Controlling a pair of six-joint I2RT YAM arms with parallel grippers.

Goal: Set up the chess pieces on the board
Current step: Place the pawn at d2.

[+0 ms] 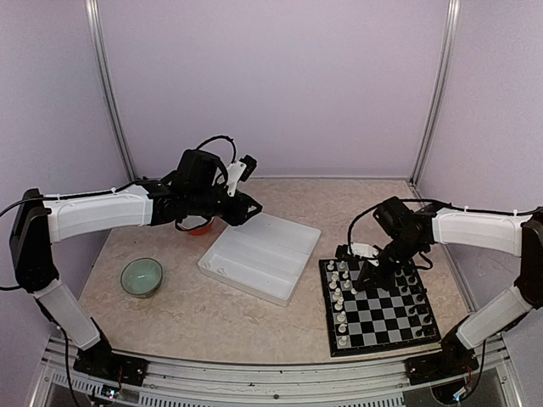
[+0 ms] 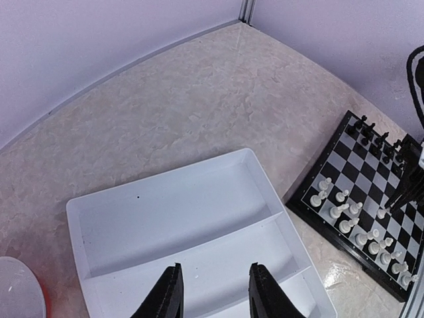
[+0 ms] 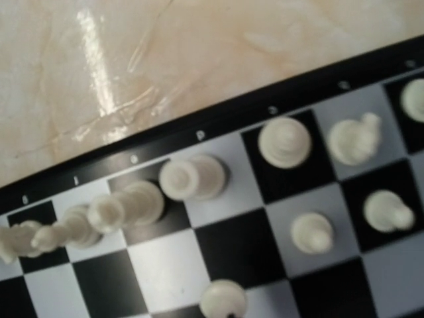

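Observation:
The board [image 1: 382, 315] lies at the right front, in front of the right arm. White chess pieces [image 1: 339, 298] line its left side and black ones [image 1: 415, 292] its right side. My right gripper [image 1: 371, 273] hangs low over the white rows, shut on a white piece [image 3: 224, 299] that sits off-centre over a square corner. Its fingers are almost wholly below the edge of the right wrist view. My left gripper [image 2: 215, 291] is open and holds nothing. It hovers above the white tray [image 2: 185, 218], well left of the board [image 2: 331, 169].
The white divided tray [image 1: 263, 254] lies between the arms, and the compartments I can see hold nothing. A green bowl [image 1: 141, 276] stands at the front left. An orange-red object [image 1: 199, 227] sits partly hidden under the left wrist. Walls close in the back and sides.

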